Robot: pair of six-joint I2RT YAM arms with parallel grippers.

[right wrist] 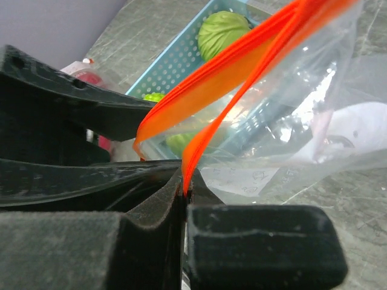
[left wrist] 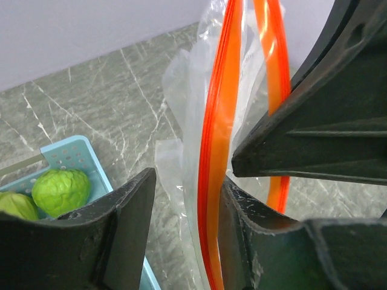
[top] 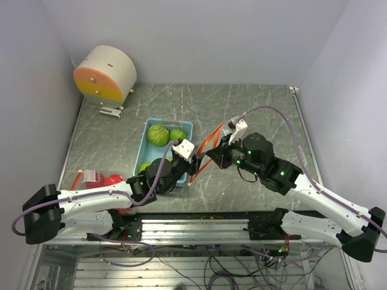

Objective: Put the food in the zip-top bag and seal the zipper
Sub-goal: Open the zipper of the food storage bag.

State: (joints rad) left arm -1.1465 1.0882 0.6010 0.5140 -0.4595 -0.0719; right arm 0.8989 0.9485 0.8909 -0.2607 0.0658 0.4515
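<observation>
On the zip-top bag [right wrist: 302, 121], my right pincer [right wrist: 184, 199] clamps the zipper [right wrist: 242, 66] (orange); my left pincer [left wrist: 187, 181] straddles it, jaws apart.

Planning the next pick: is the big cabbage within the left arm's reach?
Probably yes: the cabbage lies uncovered in the tray beside the left gripper, whose open jaws must first clear the zip-top bag.

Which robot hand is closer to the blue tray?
Left. The left fingers hang just off the tray's right edge, around the orange zipper; the right fingers pinch that zipper farther right.
</observation>
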